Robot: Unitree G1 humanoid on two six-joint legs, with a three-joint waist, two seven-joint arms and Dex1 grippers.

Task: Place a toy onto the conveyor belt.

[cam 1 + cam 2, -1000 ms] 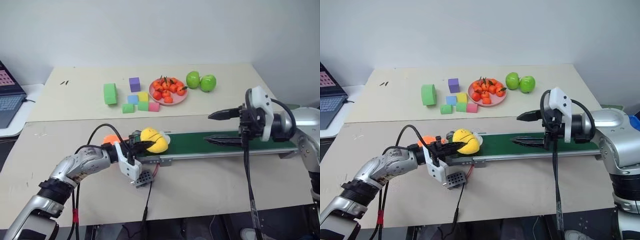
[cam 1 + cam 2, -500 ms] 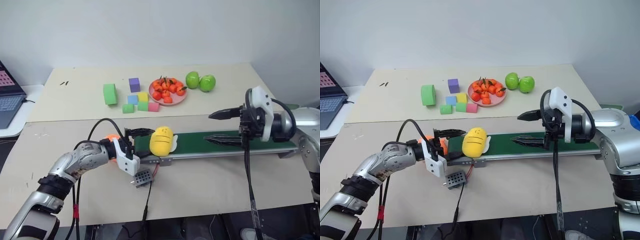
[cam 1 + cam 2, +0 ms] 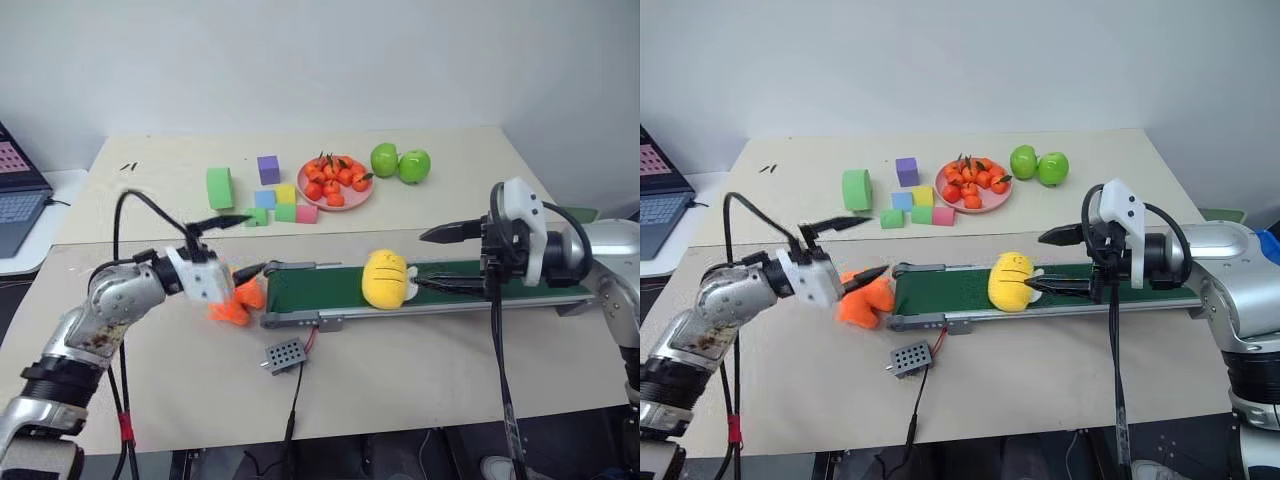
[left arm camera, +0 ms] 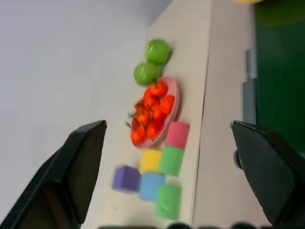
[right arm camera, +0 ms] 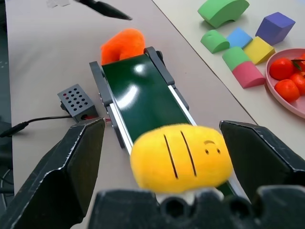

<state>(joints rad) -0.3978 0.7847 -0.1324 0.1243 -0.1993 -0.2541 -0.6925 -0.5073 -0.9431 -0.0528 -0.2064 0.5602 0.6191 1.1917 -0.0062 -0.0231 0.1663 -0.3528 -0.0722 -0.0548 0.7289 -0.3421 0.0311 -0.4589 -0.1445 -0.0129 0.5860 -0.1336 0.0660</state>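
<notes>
The yellow toy [image 3: 385,279] lies on the dark-green conveyor belt [image 3: 320,288], about halfway along it. In the right wrist view the toy [image 5: 181,157] sits close in front, between the two spread fingers. My right gripper [image 3: 425,261] stands open just right of the toy. Its lower fingertip is close against the toy's side, and I cannot tell whether they touch. My left gripper [image 3: 252,243] is open and empty, off the belt's left end and above the orange plush toy [image 3: 232,300].
A small grey control box [image 3: 285,354] with its cable lies in front of the belt. Behind the belt are foam blocks [image 3: 270,200], a pink plate [image 3: 350,200] of small oranges and two green apples [image 3: 400,162]. A laptop [image 3: 20,195] sits at the far left.
My left gripper opened, let go of the yellow toy and drew back to the left. The toy moved right along the belt toward my right gripper, which stayed still.
</notes>
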